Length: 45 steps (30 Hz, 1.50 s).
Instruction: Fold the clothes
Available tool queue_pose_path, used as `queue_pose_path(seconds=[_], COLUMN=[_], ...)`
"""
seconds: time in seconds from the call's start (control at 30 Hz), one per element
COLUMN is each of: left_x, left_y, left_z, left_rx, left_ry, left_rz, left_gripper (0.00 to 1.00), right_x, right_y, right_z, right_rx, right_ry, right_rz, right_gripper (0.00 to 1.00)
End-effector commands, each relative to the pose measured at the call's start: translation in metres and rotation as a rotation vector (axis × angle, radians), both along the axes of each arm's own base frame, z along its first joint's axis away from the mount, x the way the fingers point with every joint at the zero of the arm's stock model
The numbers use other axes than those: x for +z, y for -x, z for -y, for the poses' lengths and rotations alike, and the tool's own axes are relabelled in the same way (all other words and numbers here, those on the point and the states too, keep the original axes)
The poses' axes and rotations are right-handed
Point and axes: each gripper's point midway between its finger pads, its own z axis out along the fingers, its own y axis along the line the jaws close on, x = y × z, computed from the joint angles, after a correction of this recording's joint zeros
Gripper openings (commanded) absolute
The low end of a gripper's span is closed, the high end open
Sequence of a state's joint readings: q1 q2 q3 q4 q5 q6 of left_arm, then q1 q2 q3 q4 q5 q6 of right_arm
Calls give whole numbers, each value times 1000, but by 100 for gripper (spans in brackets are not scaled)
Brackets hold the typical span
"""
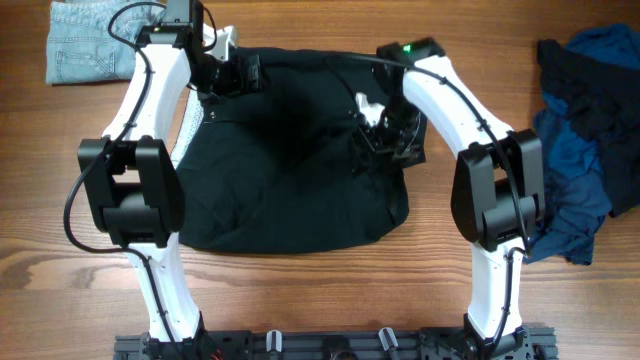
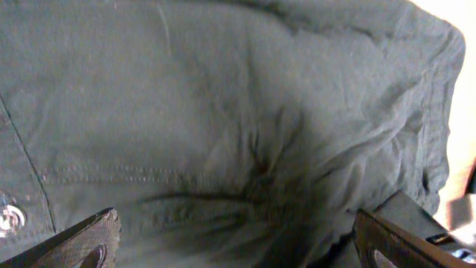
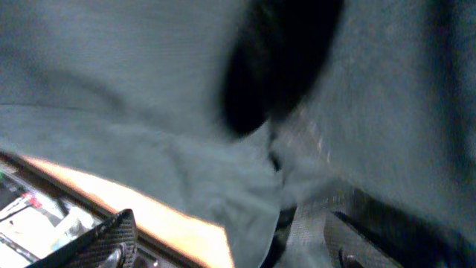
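The clothes, a pair of black shorts (image 1: 290,170), lie spread across the middle of the table. My left gripper (image 1: 238,75) hovers over their far left corner. In the left wrist view it (image 2: 249,246) is open wide above wrinkled black cloth (image 2: 223,112), with a waistband button (image 2: 9,218) at the left edge. My right gripper (image 1: 388,135) is low over the shorts' right side, where the cloth is bunched. In the right wrist view it (image 3: 230,234) stands open, a hanging fold of the black cloth (image 3: 245,193) lies between its fingers, and the left finger (image 3: 104,242) is clear of the cloth.
A light-blue denim garment (image 1: 85,40) lies at the far left corner. A heap of royal-blue and navy fabric (image 1: 580,130) sits at the right edge. Bare wooden table (image 1: 60,260) shows in front of the shorts, and the arms' black base rail (image 1: 330,345) runs along the near edge.
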<state>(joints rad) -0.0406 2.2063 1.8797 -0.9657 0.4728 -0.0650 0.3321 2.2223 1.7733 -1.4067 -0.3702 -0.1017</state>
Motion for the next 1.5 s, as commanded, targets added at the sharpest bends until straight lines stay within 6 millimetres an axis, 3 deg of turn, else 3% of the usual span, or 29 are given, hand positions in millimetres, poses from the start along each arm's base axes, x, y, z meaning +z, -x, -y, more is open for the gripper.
queue_pose_path(seconds=[0.0,0.17,0.3,0.5,0.73,0.9,1.0,1.1,1.13,1.3,1.47], left_x=[5,6,6,6,6,6,6,6,6,6,5], left_y=[-2,-5,-5,-5,-5,-5,-5,-5,-5,-5,-5], left_z=[2,3,3,3,2,2,2,2,2,2,1], left_rx=[-12,-12,-12,-12,-12,-12,-12,-12,-12,-12,-10], left_ry=[4,5,5,5,4,4,4,4,4,4,-1], left_rz=[28,42,40,41,41,41,41,41,41,41,42], left_gripper=[100,100,100,100,100,100,100,100,100,100,100], right_x=[-27,-35,-35,-34,-34,-38,-38,-37,-37,-34,-13], right_y=[9,-10,-12,-6,17,21,21,22,21,27,54], right_z=[7,3,-2,-24,-58,-58,-48,-40,-37,-29,-18], right_rx=[-35,-35,-32,-57,27,31,5,-10,-17,-28,-23], right_ry=[55,34,18,-8,-4,77,120,132,134,152,188], right_rz=[-31,57,68,55,47,67,58,35,31,-5,-116], right_gripper=[87,89,89,87,63,51,37,8,4,4,4])
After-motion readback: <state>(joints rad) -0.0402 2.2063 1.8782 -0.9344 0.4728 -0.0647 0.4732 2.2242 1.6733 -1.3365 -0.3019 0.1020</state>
